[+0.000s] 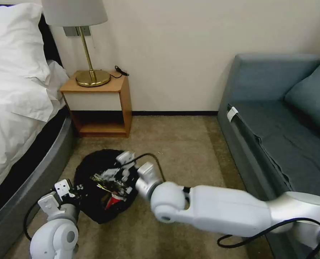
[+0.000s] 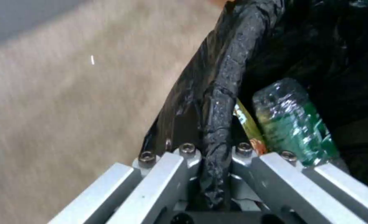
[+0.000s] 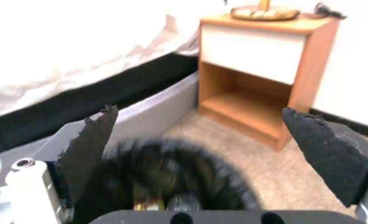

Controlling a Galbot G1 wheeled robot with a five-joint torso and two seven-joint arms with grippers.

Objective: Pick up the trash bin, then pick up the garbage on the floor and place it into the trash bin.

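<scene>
The left gripper (image 2: 215, 174), nearest the camera at the lower left of the head view, is clamped on the rim of the trash bin (image 2: 229, 77), with the crinkly black liner pinched between its fingers. The bin sits low over the beige carpet (image 1: 181, 144), between the bed (image 1: 19, 108) on the left and the blue sofa (image 1: 275, 118) on the right, with a wooden nightstand (image 1: 102, 104) farther off against the wall.

Inside the bin lie a clear bottle with a green label (image 2: 294, 121), a gold-brown wrapper (image 2: 246, 119) touching it, and a red-and-white packet (image 1: 113, 199).

The right gripper (image 3: 200, 137) hovers directly over the bin's mouth with its dark-padded fingers (image 3: 90, 137) spread wide apart and nothing between them.

No litter is visible on the carpet around the bin, so the collecting looks close to done. To finish well, the left grip should likely keep the rim level and steady, so the contents stay in.
</scene>
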